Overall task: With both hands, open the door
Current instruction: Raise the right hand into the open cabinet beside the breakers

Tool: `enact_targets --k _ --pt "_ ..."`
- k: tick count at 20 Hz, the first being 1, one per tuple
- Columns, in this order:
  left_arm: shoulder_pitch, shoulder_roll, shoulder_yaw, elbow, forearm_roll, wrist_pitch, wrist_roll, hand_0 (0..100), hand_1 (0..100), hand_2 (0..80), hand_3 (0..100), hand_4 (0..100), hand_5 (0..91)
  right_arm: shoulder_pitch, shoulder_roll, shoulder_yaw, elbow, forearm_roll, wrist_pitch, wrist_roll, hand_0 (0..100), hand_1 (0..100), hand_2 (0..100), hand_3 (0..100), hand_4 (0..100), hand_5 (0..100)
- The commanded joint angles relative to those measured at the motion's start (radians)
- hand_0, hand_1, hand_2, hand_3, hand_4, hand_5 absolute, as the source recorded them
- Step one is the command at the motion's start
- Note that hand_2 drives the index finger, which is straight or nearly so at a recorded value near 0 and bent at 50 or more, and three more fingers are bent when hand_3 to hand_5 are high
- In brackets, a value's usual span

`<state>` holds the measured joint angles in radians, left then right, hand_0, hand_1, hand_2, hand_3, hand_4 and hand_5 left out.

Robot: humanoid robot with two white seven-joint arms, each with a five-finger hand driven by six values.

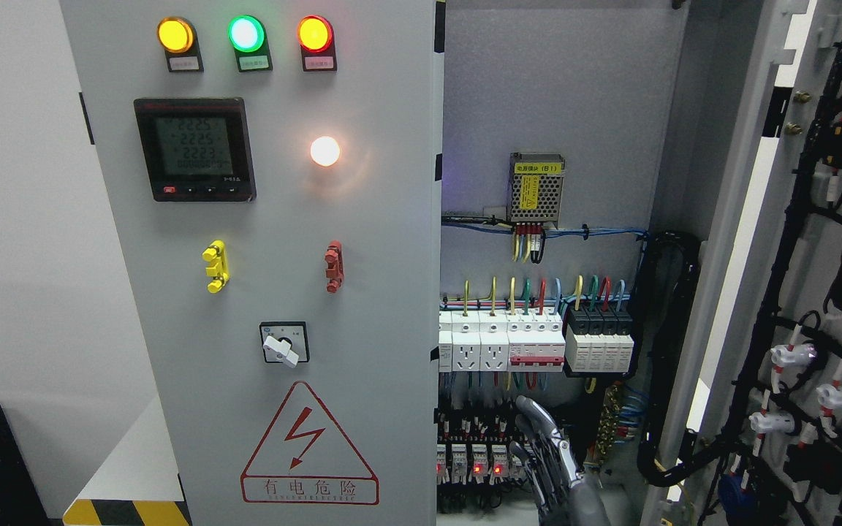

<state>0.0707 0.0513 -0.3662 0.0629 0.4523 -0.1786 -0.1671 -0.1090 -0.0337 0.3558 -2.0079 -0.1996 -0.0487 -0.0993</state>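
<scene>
Electrical cabinet [560, 109] with its two doors in different positions. The left door [275, 263] stands closed across the left and centre of the head view, its grey face carrying three indicator lamps [244, 33] along the top, a digital meter [195, 150], a lit white lamp [324, 150], a yellow handle [215, 266], a red handle [333, 266], a rotary switch [283, 343] and a red-outlined warning triangle [309, 446]. The right door [816, 292] is swung wide open at the right edge, showing its inner side with black cable bundles [772, 307]. Between them the open interior displays a mesh-cased power supply [536, 187], coloured wires and a row of white and black circuit breakers [535, 337]. A single metallic robot hand [554, 460] rises from the bottom edge, in front of the lower terminal blocks [472, 456]. Its fingers [538, 420] point upward, extended and slightly bent, apart, gripping nothing. It touches neither door. It is the robot's right hand.
</scene>
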Motion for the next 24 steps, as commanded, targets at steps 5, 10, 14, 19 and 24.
enact_targets --k 5,10,14,19,24 --pt "0.000 -0.001 0.001 0.000 0.000 -0.005 0.001 0 0 0.0 0 0 0.0 -0.225 0.046 -0.067 0.181 -0.007 0.038 0.001 0 0 0 0 0 0" --pt "0.001 -0.004 -0.002 -0.002 -0.001 -0.009 0.001 0 0 0.0 0 0 0.0 -0.325 0.046 -0.087 0.273 -0.007 0.085 0.001 0 0 0 0 0 0" --pt "0.001 -0.005 0.000 -0.003 0.000 -0.007 -0.003 0 0 0.0 0 0 0.0 -0.365 0.046 -0.087 0.314 -0.007 0.089 0.004 0 0 0 0 0 0" --pt "0.001 -0.005 -0.002 -0.003 0.000 -0.007 -0.005 0 0 0.0 0 0 0.0 -0.397 0.044 -0.084 0.368 -0.009 0.092 0.010 0 0 0 0 0 0" --pt "0.001 -0.005 -0.002 -0.005 0.000 -0.007 -0.006 0 0 0.0 0 0 0.0 -0.434 0.031 -0.078 0.419 -0.011 0.092 0.012 0 0 0 0 0 0"
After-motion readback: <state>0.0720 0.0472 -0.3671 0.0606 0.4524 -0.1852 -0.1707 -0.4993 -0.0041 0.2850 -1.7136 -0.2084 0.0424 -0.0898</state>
